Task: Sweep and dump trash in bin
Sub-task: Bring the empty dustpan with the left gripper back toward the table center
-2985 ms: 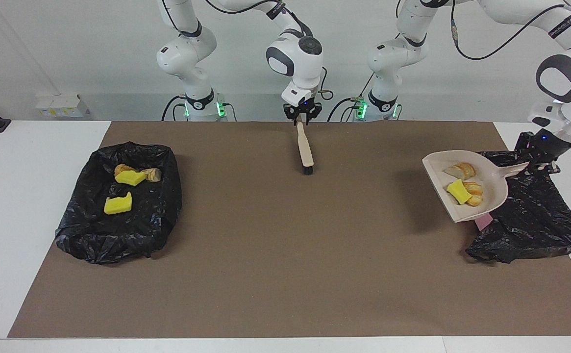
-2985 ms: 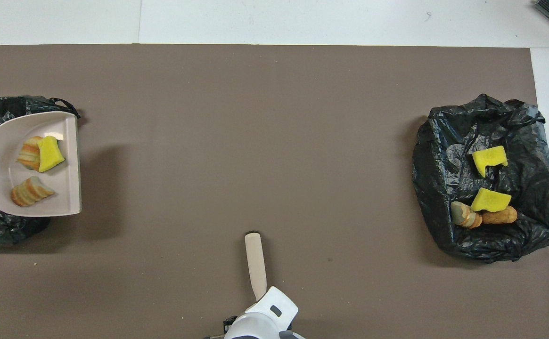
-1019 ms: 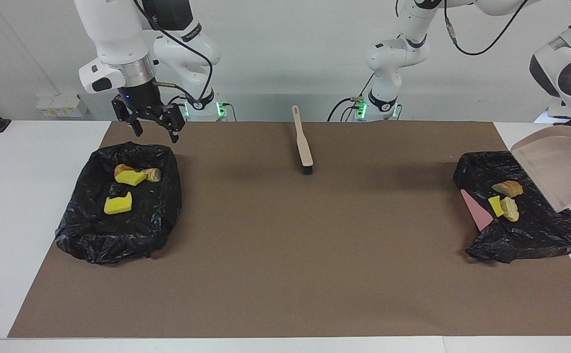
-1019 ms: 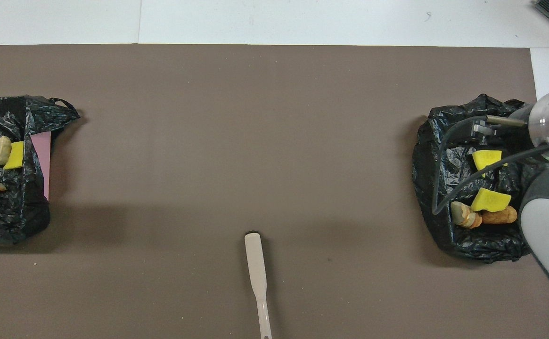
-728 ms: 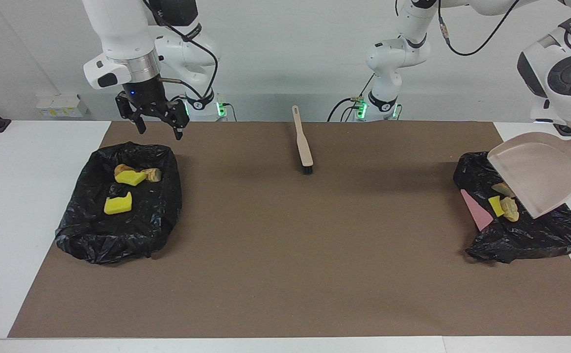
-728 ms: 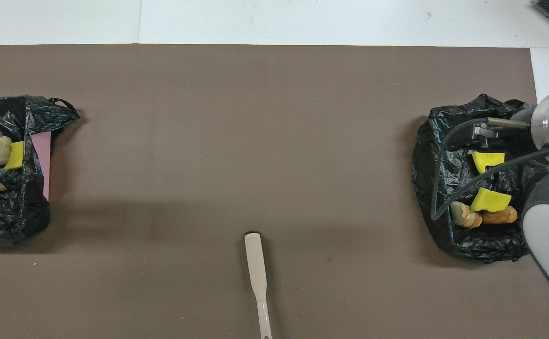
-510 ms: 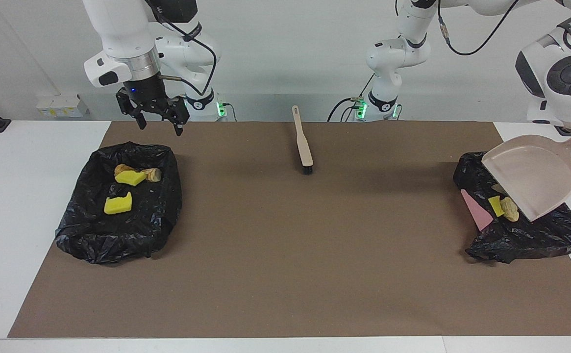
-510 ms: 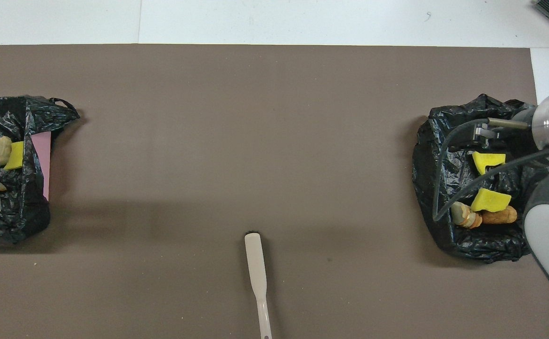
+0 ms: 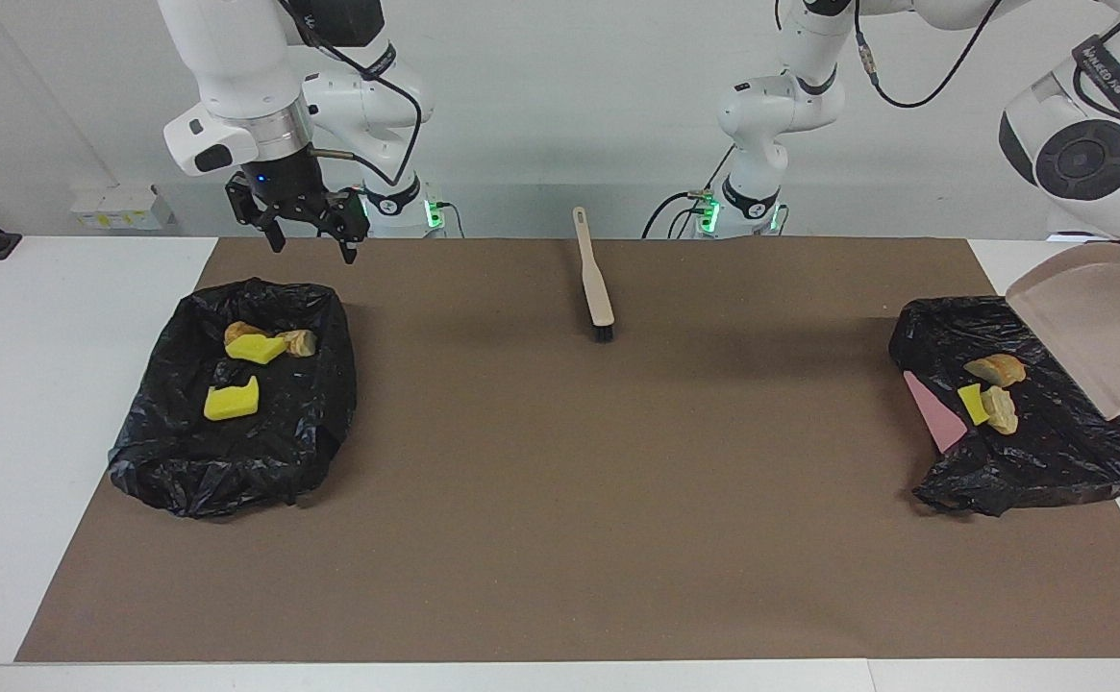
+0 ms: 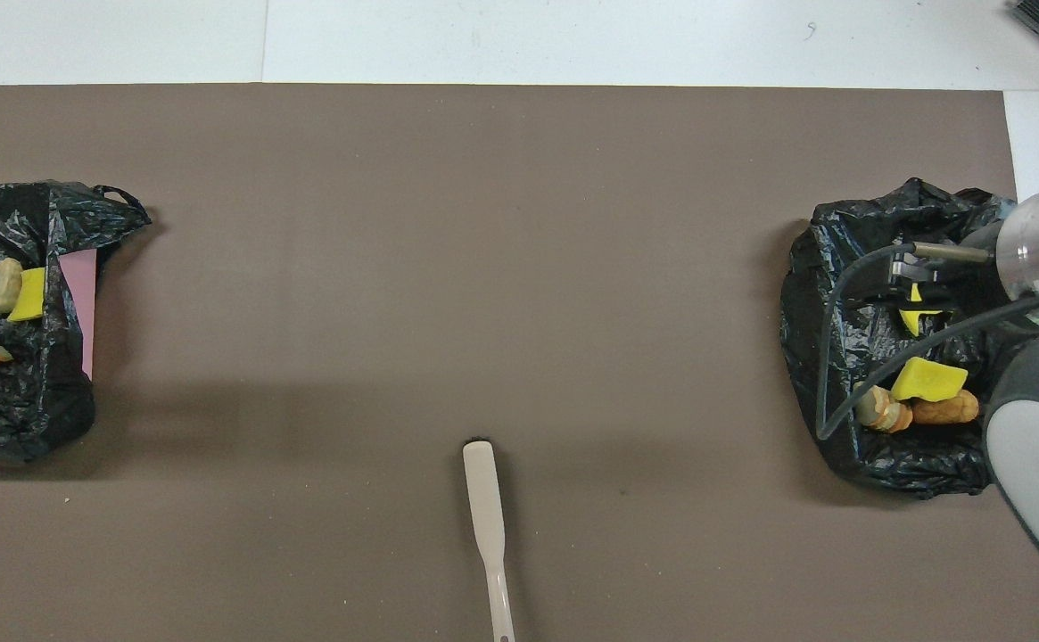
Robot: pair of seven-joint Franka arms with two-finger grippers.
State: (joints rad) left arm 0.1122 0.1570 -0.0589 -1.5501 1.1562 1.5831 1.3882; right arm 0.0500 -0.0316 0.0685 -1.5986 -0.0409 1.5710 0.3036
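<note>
- Holding the beige dustpan (image 9: 1098, 327) tipped above the black bag (image 9: 1031, 432) at the left arm's end; the left gripper itself is out of view, clamped narrow.
- Trash there: one yellow bit (image 9: 971, 403) and two tan lumps (image 9: 996, 369) lie on the bag, beside a pink card (image 9: 934, 413).
- Right gripper (image 9: 308, 235) hangs wide open, empty, over the other bag (image 9: 233, 461), which holds four chunks (image 9: 230, 400).
- Brush (image 9: 596, 284) lies on the brown mat (image 9: 560, 538).

Both Franka arms (image 9: 233, 67) were glossy white with dark joint caps, loose black cables and green-lit bases; right gripper (image 9: 308, 233) black.
</note>
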